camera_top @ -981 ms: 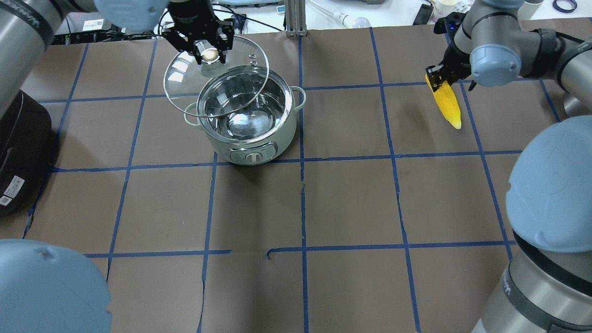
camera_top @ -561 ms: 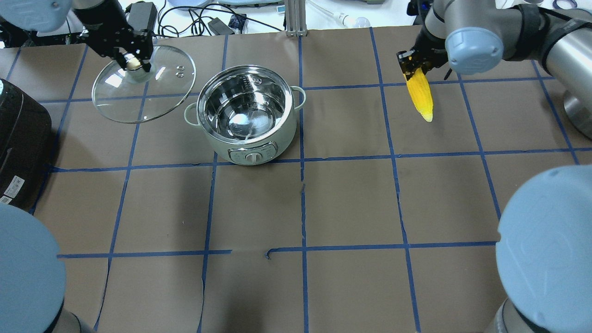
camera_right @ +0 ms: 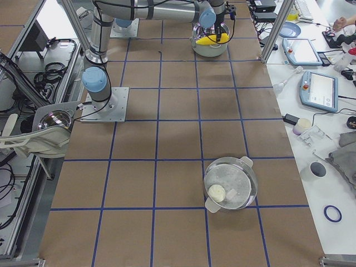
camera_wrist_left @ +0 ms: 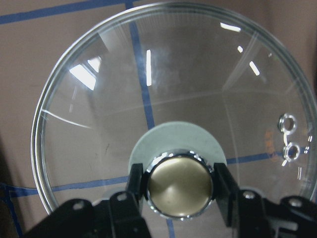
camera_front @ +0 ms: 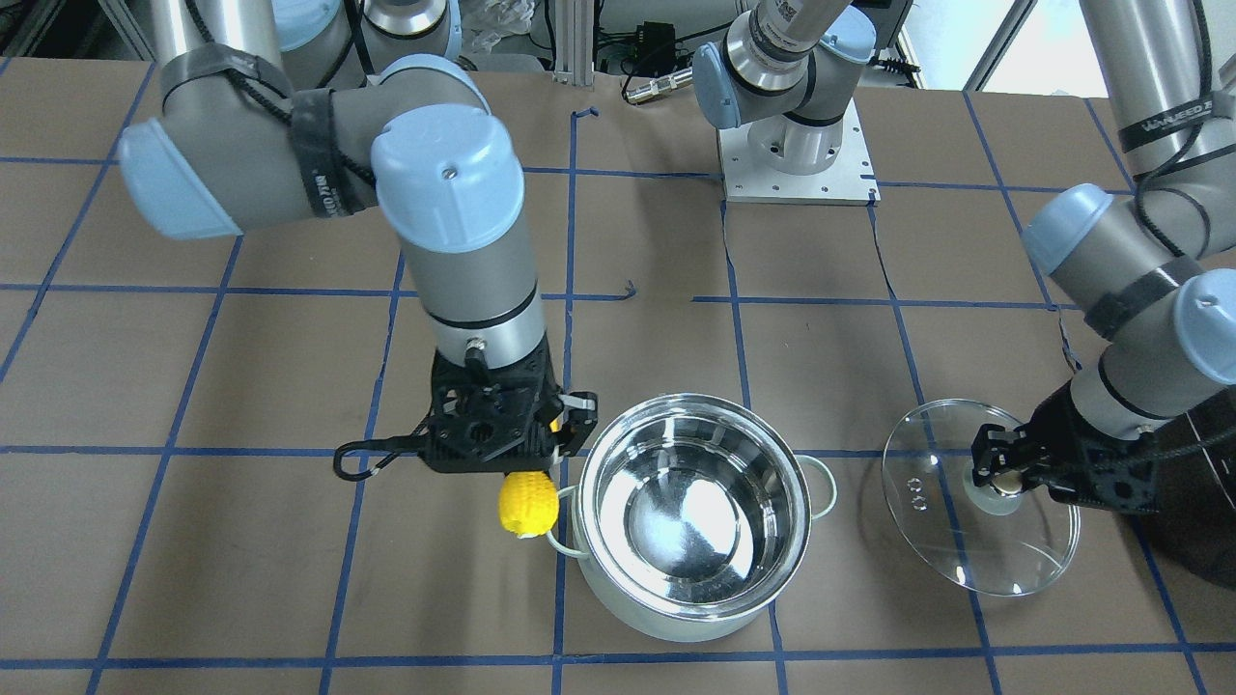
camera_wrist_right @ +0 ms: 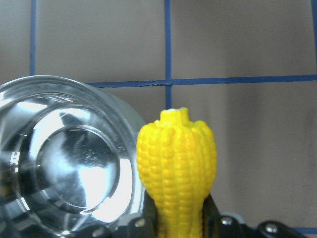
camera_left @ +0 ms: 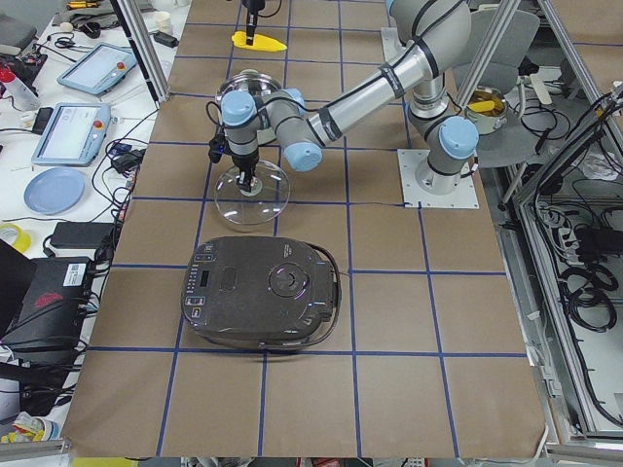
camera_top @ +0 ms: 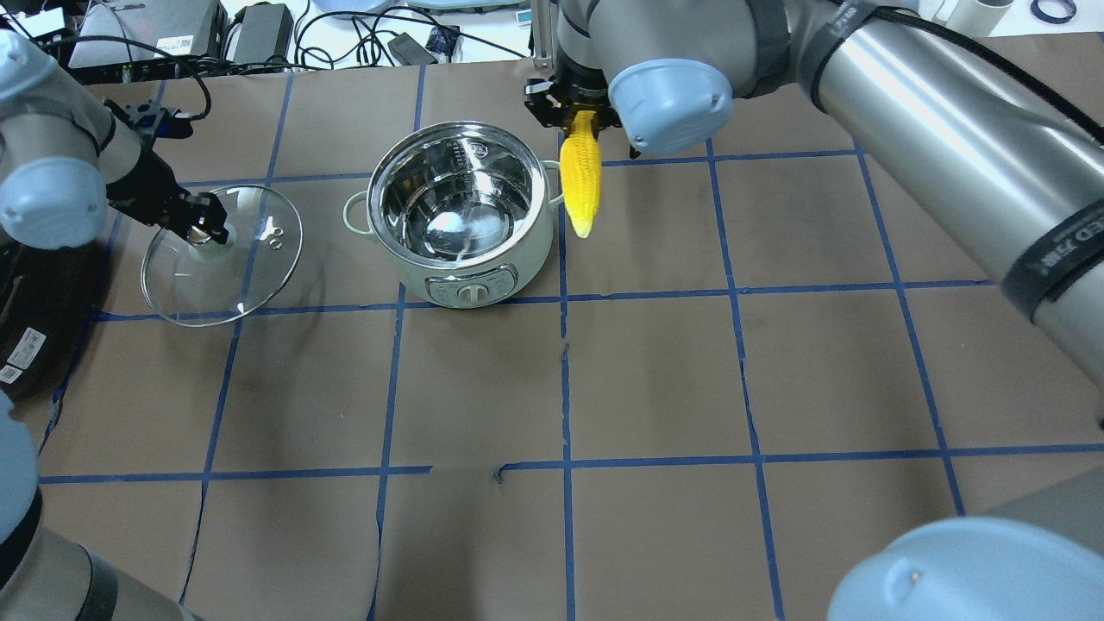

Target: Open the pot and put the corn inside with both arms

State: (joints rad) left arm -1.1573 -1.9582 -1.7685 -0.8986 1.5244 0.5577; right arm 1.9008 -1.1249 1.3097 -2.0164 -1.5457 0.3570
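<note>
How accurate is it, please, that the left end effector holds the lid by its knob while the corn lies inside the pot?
Only the corn is wrong: the overhead view shows it beside the pot, outside the rim, held by the right end effector. Otherwise right.

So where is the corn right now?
In the overhead view the corn hangs tip-down from the right hand, just right of the open pot, outside its rim.
</note>
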